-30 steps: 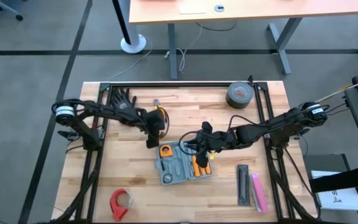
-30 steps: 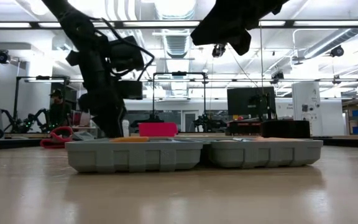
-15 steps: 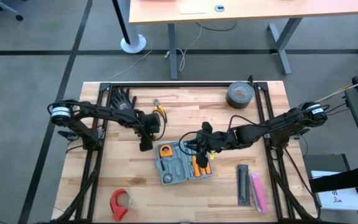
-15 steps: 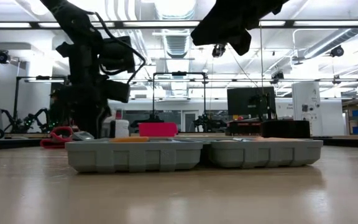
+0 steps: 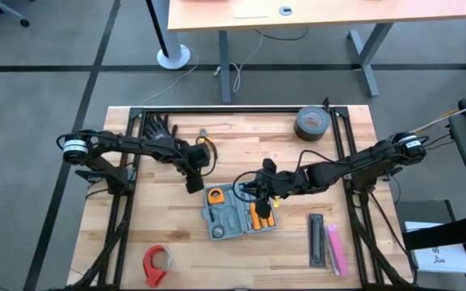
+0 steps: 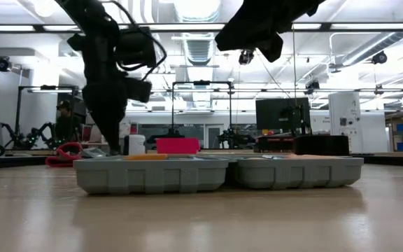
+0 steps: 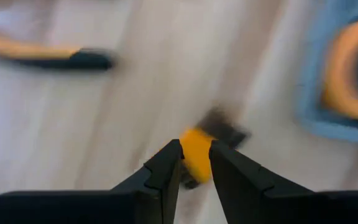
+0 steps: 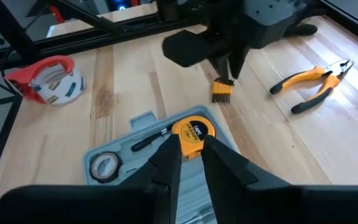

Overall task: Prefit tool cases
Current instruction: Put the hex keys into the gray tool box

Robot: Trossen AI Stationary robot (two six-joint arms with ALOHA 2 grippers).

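Case (image 5: 239, 212) just beside left pincer (image 5: 192, 185), its narrow, empty grip above a small yellow-handled tool (image 7: 196, 153).

The table (image 5: 241, 242) is pale butcher-block wood, smooth with a soft sheen. The tool case (image 8: 114, 149) is matt blue-grey moulded plastic. The tape measure (image 8: 192, 131) shows glossy orange plastic. The pliers (image 8: 312, 84) have orange rubbery grips and dull metal jaws. The tape dispenser (image 8: 45, 78) looks shiny red plastic.
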